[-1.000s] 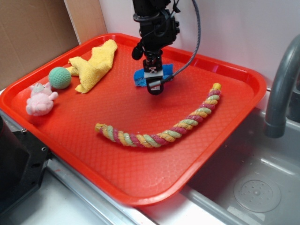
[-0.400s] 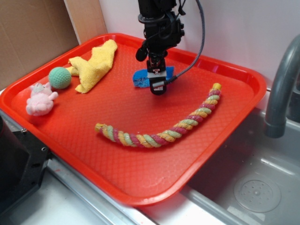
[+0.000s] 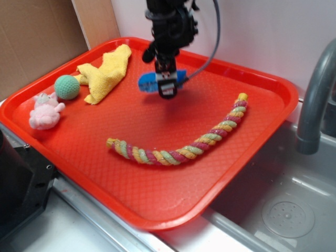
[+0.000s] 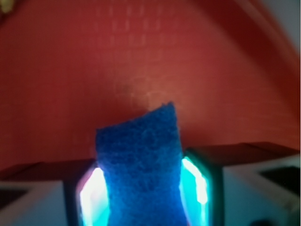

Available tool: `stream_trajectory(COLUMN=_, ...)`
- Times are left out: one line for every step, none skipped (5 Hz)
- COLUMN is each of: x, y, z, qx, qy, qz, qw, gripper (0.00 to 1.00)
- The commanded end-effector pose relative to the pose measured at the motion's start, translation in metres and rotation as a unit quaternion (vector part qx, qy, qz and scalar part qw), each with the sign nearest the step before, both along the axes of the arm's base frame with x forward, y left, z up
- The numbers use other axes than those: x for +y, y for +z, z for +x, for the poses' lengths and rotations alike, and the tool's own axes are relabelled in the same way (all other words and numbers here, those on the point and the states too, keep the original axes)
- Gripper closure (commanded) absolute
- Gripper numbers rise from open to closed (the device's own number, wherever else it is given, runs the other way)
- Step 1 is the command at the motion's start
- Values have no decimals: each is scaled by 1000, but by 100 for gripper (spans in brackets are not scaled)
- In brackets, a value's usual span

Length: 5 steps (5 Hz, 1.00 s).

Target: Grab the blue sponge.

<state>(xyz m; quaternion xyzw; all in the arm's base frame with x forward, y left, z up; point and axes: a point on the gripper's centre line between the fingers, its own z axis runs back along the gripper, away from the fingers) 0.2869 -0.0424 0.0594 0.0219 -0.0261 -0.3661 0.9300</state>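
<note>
Over the far part of the red tray [image 3: 252, 152], beside a steel sink, the gripper [image 3: 166, 86] is clamped on the blue sponge [image 4: 141, 165], which sits between the jaws clear of the tray, its long axis crossing them left-right.

The red tray [image 3: 252, 152] is looking like glossy plastic with a fine diamond texture, the blue sponge [image 4: 141, 165] is showing a fuzzy, rough matt face, the yellow cloth [image 3: 107, 73] is looking soft and terry-like, the rope [image 3: 178, 149] is twisted fibre, and the sink [image 3: 283, 210] is looking like brushed metal.
</note>
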Motion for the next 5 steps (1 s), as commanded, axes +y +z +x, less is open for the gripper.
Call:
stream_trajectory(x=-8, y=102, z=-29, qx=-104, qy=30, qz=7, qw=994, gripper=100)
stream_trajectory(x=0, y=135, z=-51, qx=-77, qy=157, qz=-30, qw=984, gripper=100)
stream_trajectory(x=-8, y=165, z=-67, qx=-72, qy=283, qz=-78, qw=953, gripper=100)
stream_trajectory(x=-10, y=172, z=-74, qx=-71, qy=399, qz=-43, qw=913, gripper=100)
stream_trajectory(x=-5, y=163, z=-67, qx=-54, qy=436, qz=-22, qw=898, gripper=100)
